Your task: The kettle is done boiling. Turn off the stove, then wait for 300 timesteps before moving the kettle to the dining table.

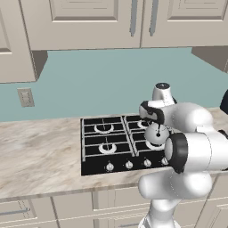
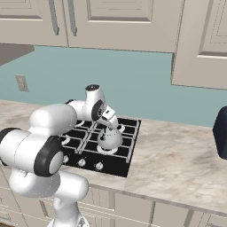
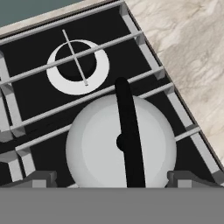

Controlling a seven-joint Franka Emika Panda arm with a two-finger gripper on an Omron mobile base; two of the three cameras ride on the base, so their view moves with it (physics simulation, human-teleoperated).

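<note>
The small silver-grey kettle sits on the front right burner of the black stove. A thin dark handle runs over its dome. My gripper hangs open just above the kettle. Its fingertips stand on either side of the dome, apart from it. Small silver knobs line the stove's front edge. The dining table is out of view.
Beige marbled counter runs on both sides of the stove. Upper cabinets hang over it. A wall outlet sits on the teal backsplash. A dark object stands at the far right.
</note>
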